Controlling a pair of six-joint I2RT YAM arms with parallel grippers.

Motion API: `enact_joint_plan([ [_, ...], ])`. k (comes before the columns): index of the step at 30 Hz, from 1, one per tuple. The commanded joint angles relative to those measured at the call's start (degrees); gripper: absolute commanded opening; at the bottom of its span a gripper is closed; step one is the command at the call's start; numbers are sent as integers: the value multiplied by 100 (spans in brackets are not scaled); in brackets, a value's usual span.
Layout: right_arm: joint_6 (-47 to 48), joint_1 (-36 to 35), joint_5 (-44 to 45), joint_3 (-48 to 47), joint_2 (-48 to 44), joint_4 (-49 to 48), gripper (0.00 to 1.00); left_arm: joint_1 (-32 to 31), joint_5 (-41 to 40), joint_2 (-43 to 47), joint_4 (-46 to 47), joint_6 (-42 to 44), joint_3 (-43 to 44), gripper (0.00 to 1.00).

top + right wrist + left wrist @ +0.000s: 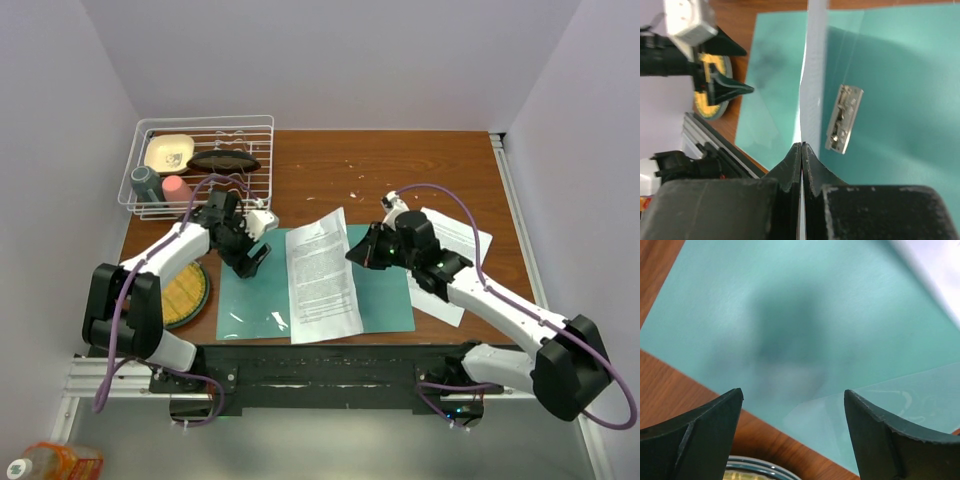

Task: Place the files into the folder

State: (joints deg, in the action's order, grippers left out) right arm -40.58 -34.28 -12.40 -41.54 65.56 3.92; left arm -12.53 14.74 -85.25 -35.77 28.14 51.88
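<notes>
The teal folder (250,300) lies open and flat on the table, and its metal clip (844,119) shows at the spine. One printed white file (322,275) is held up over the folder's middle. My right gripper (358,255) is shut on that sheet's right edge. In the right wrist view the sheet (814,75) runs edge-on out of the closed jaws (802,147). More files (465,240) lie under my right arm. My left gripper (250,262) hangs open just over the folder's left half (790,315), with nothing between its fingers (794,395).
A wire dish rack (200,165) holding cups and dishes stands at the back left. A yellow woven plate (185,293) sits just left of the folder, under my left arm. A clear plastic pocket (880,400) lies on the folder's left half.
</notes>
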Motion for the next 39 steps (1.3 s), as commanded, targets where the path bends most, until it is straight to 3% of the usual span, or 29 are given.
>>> enact_joint_plan([
  [1, -73, -96, 361, 216, 115, -322, 0, -407, 248, 176, 0, -265, 297, 88],
  [23, -38, -114, 915, 673, 625, -700, 0, -1453, 134, -887, 562, -854, 630, 87],
  [25, -3, -114, 915, 700, 616, -700, 8, -1506, 73, -1045, 623, -924, 666, 87],
  [29, 32, -114, 880, 744, 686, -700, 45, -1603, -120, -1248, 624, -960, 718, 87],
  [30, 41, -105, 880, 735, 738, -639, 48, -1620, -138, -1274, 632, -968, 719, 86],
  [35, 129, -114, 740, 787, 836, -489, 54, -1664, -235, -1319, 615, -942, 710, 86],
  [39, 50, -105, 599, 981, 765, -682, 44, -1664, -261, -1283, 615, -942, 692, 86],
])
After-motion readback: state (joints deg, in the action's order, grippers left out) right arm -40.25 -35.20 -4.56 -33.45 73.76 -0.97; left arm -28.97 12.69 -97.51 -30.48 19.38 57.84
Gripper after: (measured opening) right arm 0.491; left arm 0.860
